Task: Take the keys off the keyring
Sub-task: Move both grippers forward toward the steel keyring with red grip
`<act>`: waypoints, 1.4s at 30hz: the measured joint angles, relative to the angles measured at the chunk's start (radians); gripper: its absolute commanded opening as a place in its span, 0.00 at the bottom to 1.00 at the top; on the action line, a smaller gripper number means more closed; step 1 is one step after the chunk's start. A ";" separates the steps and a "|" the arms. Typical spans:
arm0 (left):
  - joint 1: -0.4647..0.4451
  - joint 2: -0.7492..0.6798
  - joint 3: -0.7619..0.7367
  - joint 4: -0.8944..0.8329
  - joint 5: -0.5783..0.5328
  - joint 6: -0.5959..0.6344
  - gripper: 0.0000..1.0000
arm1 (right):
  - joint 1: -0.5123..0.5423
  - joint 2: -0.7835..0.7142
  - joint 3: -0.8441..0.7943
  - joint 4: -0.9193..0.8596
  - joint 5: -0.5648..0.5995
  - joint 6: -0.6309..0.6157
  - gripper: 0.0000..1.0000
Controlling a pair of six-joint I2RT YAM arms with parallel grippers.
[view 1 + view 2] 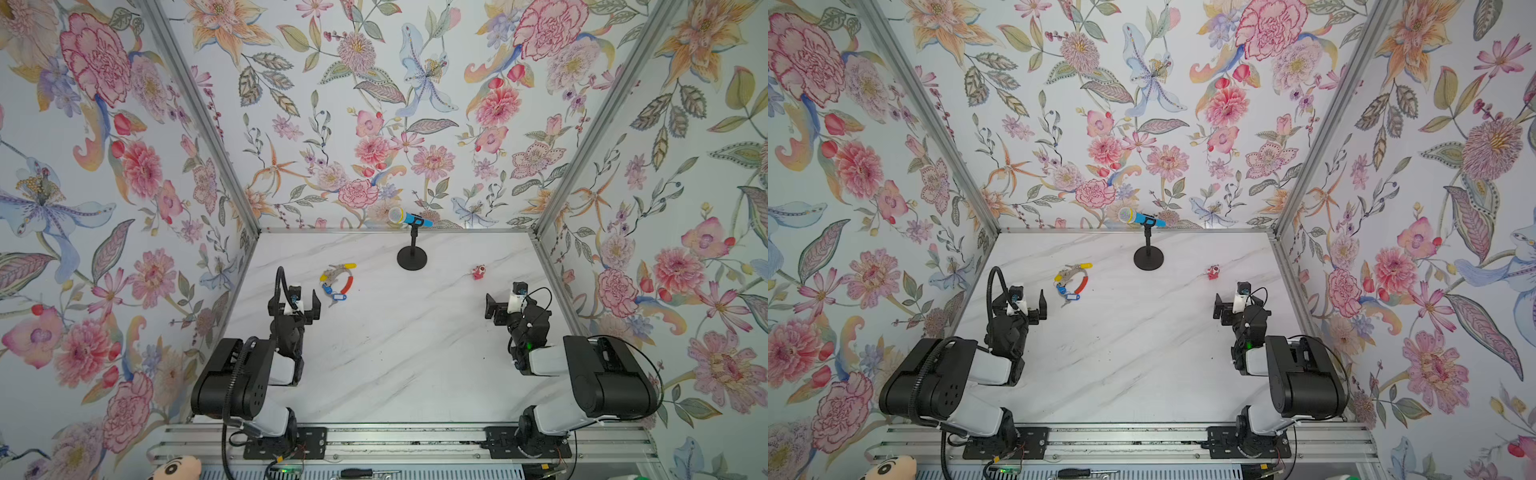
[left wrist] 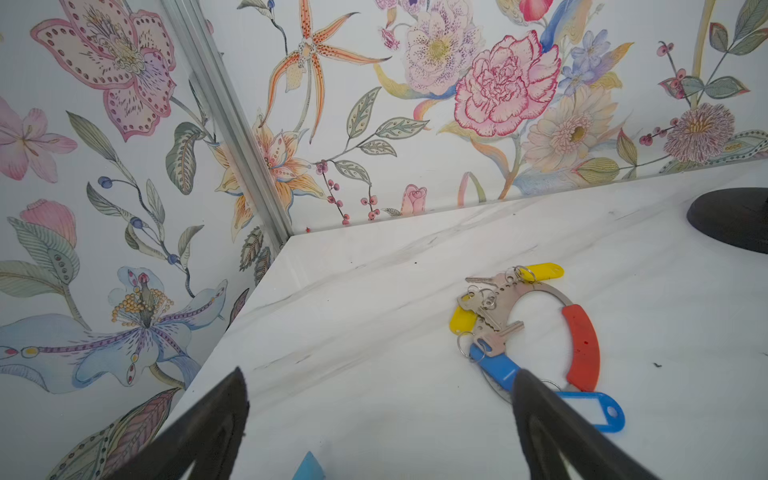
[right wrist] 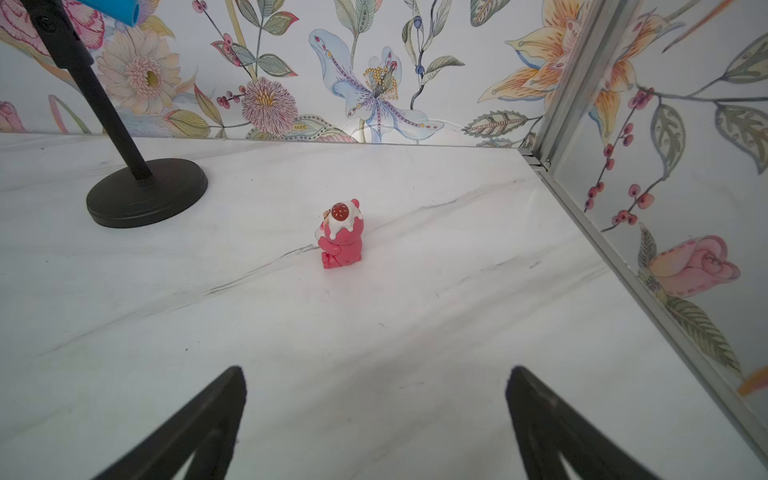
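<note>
Lying on table, keyring threaded with keys

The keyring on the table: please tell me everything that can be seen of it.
The keyring is a large, thin, grey metal hoop that lies flat on the white marbled table. A red plastic sleeve covers one side. Opposite, a wider band with holes carries the keys on small split rings, with yellow and blue plastic tags. Only the table and the keys touch it. The open left gripper is close beside it and holds nothing.
</note>
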 measured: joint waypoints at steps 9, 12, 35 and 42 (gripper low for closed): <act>0.000 0.000 0.000 0.000 0.000 0.000 0.99 | 0.000 0.000 0.000 0.000 0.000 0.000 0.99; 0.000 0.000 0.000 0.000 0.000 0.000 0.99 | 0.000 0.000 0.000 0.000 0.000 0.000 0.99; 0.000 0.000 0.000 0.000 0.000 0.000 0.99 | 0.000 0.000 0.000 0.000 0.000 0.000 0.99; 0.000 -0.039 0.000 -0.035 -0.005 0.000 0.99 | 0.000 -0.029 -0.001 -0.017 -0.021 0.000 0.99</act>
